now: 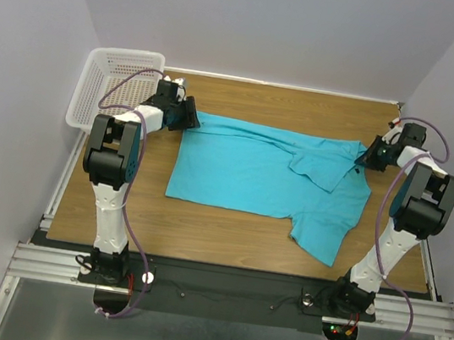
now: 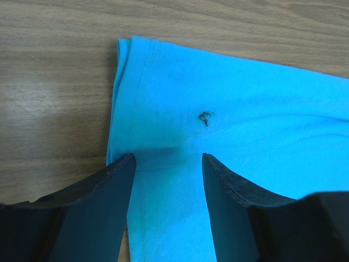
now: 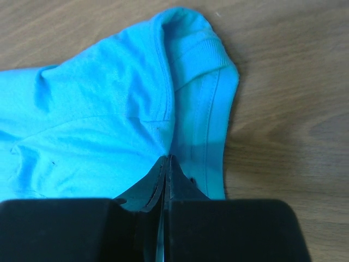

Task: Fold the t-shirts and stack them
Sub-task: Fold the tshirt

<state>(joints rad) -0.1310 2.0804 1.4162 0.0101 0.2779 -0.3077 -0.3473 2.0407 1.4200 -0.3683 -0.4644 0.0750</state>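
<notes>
One turquoise t-shirt (image 1: pixel 253 170) is laid out flat across the wooden desk (image 1: pixel 226 230), with one sleeve spread toward the near right. The left pincer (image 2: pixel 166 158) is held released, its jaws apart over the shirt's far left hem corner, where a small dark mark (image 2: pixel 205 117) is seen on the cloth. The right pincer (image 3: pixel 166 161) is clenched on the t-shirt beside the ribbed neck edge at the far right. A white mesh basket (image 1: pixel 102 87) is set at the far left corner.

Bright, even light with soft shadows, a pale sheen on the wooden table (image 2: pixel 38 93), sharp focus.
</notes>
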